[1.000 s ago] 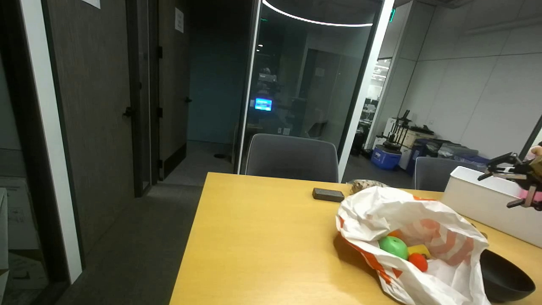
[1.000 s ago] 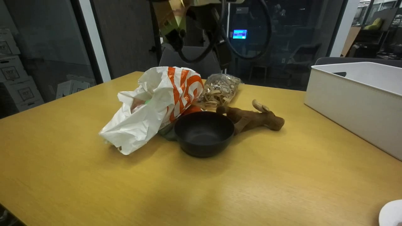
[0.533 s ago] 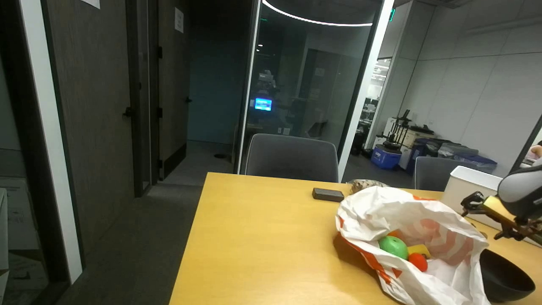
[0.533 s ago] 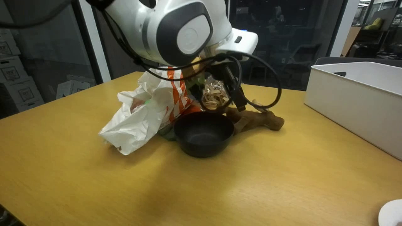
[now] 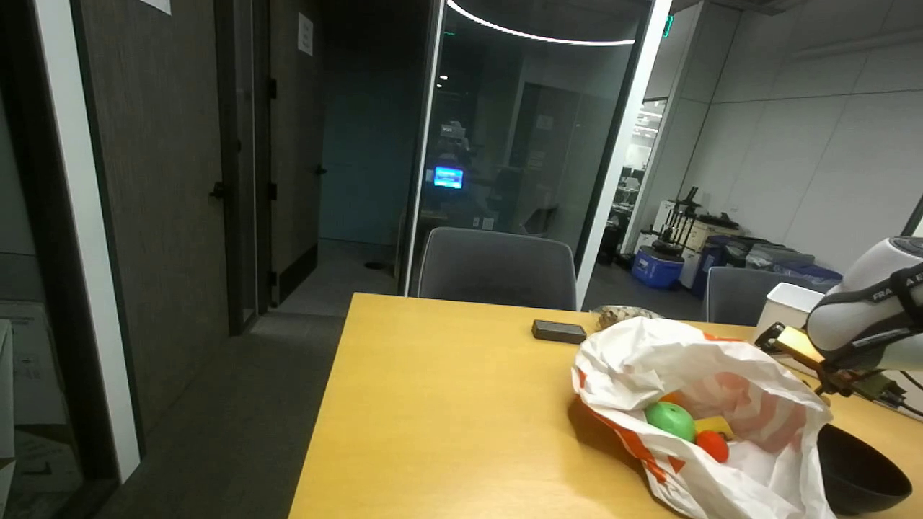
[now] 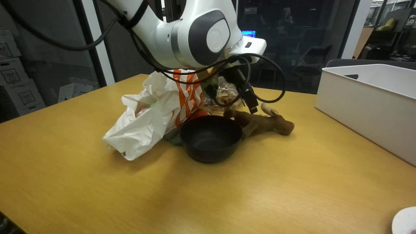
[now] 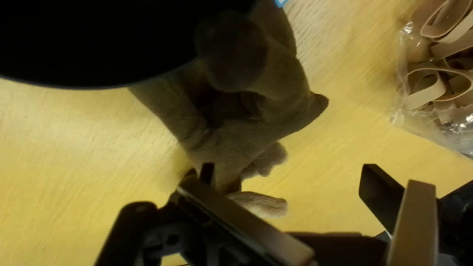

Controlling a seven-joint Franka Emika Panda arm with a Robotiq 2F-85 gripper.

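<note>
My gripper (image 7: 289,171) is open with nothing between its jaws. In the wrist view it is above a brown plush toy with pale antlers (image 7: 236,142), whose head end lies near the left finger. The toy (image 6: 266,125) lies on its side on the table behind a black bowl (image 6: 211,139). In an exterior view the gripper (image 6: 233,99) hangs above the toy, behind cables; it also shows in an exterior view (image 5: 795,364). The bowl (image 7: 111,40) covers part of the toy in the wrist view. I cannot tell whether a finger touches the toy.
A white plastic bag (image 5: 634,360) with orange print holds a green apple (image 5: 670,420) and other toy-like food. A clear bag of tan bands (image 7: 436,85) lies near the toy. A white bin (image 6: 364,104) and a dark block (image 5: 559,331) stand on the table.
The arm has come down and reached forward over the table, bringing the gripper lower above the toy. In the last half second it shifted slightly. The objects on the table have not moved.
</note>
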